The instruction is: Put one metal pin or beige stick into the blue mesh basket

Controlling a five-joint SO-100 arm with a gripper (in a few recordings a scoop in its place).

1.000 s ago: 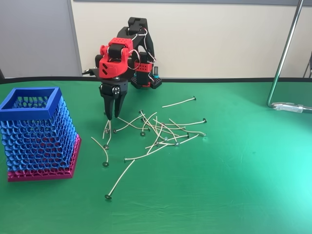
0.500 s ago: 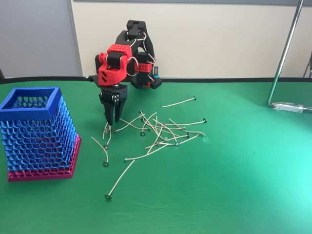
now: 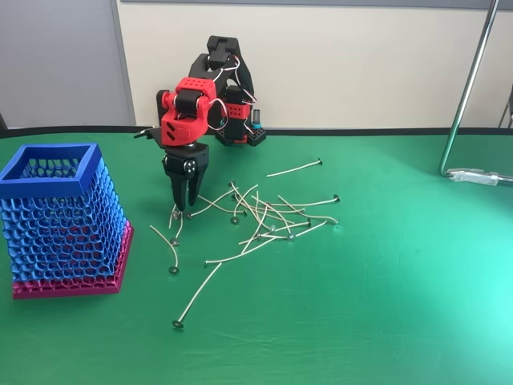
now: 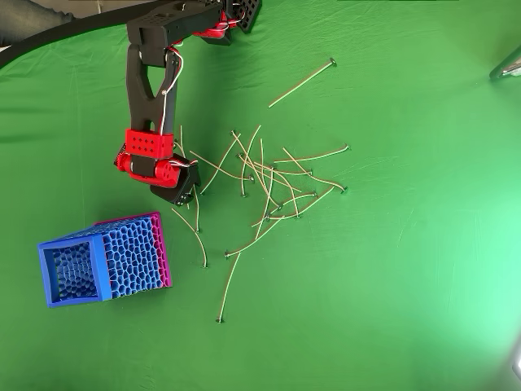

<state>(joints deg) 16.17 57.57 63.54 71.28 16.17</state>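
gripper: red-and-black claw (image 3: 183, 207) points straight down over the left fringe of the stick pile, between the pile and the blue mesh basket (image 3: 62, 218); fingers drawn close, a narrow gap only, tips at or just above the cloth; cannot tell whether a stick is pinched between them.
target stick: the beige stick (image 3: 175, 215) directly under the tips, on the side of the pile nearest the basket; likely chosen because it lies apart from the tangle, so fewer neighbours get dragged.
stick pile: beige sticks with dark disc heads (image 4: 269, 183) lie crossed and overlapping to the right of the basket, well apart from it; a few strays lie nearer the basket, one long stick (image 3: 198, 295) toward the front of the table.
basket: upright on its magenta base (image 3: 72, 282), open rim up, left of the gripper in the fixed view; no stick visible inside, though the mesh hides much of it.
arm: folded forward from its base (image 3: 236, 128) at the back of the green table (image 3: 385, 305), wrist vertical, probably for a top-down pinch on a flat thin thing.
step: grasp attempt; carry and drop not yet done.
risk: thin, bent stick may slip out or lift a neighbour with it.
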